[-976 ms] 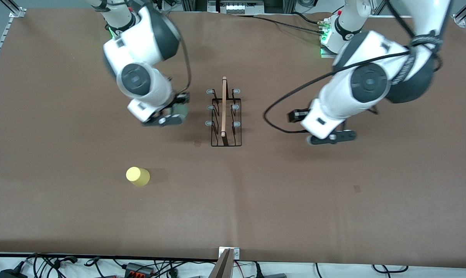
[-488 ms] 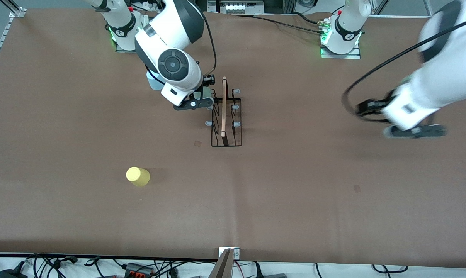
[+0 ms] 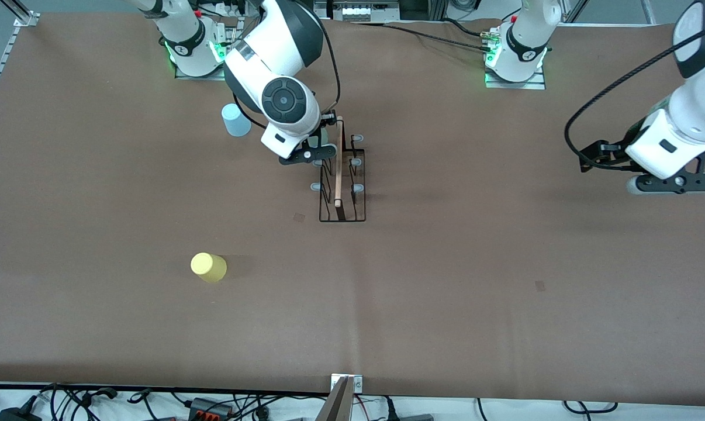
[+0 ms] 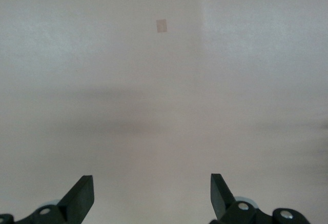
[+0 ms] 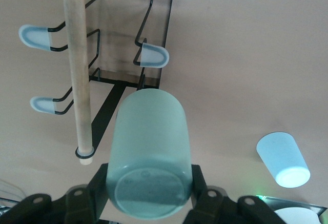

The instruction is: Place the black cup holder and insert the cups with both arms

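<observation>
Your right hand (image 5: 148, 198), gripping the mint cup (image 5: 149, 157), has swung over the black cup holder (image 3: 341, 175) mid-surface, at its base-side end, ready for a peg. Your left hand (image 4: 151, 196) has retreated, open and empty, toward its surface edge. Blue cup (image 3: 234, 120) and yellow cup (image 3: 208, 266) wait.

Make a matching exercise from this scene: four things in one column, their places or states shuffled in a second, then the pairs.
1. mint green cup
2. light blue cup
3. yellow cup
4. left gripper

A. open, over bare table
B. standing nearest the front camera
C. gripped by the right gripper at the black cup holder
D. on the table near the right arm's base

Pairs: 1-C, 2-D, 3-B, 4-A
</observation>
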Controlling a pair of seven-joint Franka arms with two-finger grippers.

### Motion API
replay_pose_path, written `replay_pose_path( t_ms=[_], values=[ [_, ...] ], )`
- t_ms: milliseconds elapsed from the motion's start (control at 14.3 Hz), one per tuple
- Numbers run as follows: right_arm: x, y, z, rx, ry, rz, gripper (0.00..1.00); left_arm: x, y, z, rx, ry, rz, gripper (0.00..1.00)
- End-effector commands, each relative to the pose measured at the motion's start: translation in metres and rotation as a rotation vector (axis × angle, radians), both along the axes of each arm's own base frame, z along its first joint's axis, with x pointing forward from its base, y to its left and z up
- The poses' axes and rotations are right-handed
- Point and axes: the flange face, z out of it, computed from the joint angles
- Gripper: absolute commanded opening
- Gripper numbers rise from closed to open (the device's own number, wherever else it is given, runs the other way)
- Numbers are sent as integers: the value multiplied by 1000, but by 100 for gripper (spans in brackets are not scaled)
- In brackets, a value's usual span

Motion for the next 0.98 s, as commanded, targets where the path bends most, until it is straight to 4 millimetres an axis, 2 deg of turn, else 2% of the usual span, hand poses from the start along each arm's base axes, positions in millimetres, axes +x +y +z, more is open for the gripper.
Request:
replay_pose_path(
  t_ms=[0,70,209,557,627,906],
  values=[
    [-9,8,-1,2,17,13,27,-22,-12,21,-4,-47,-14,100],
    [-8,9,-6,0,21,12,27,-28,-27,28,-3,-58,-28,100],
    [-7,10,-10,3,22,10,27,-26,-29,25,-37,-56,-12,100],
    [-9,12,-27,-14,44,21,27,-24,-15,25,-57,-58,31,100],
    [-9,12,-27,-14,42,21,27,-22,-6,24,-57,-59,49,100],
    [-6,15,-44,-13,44,21,27,-24,-2,24,-60,-45,50,100]
  ],
)
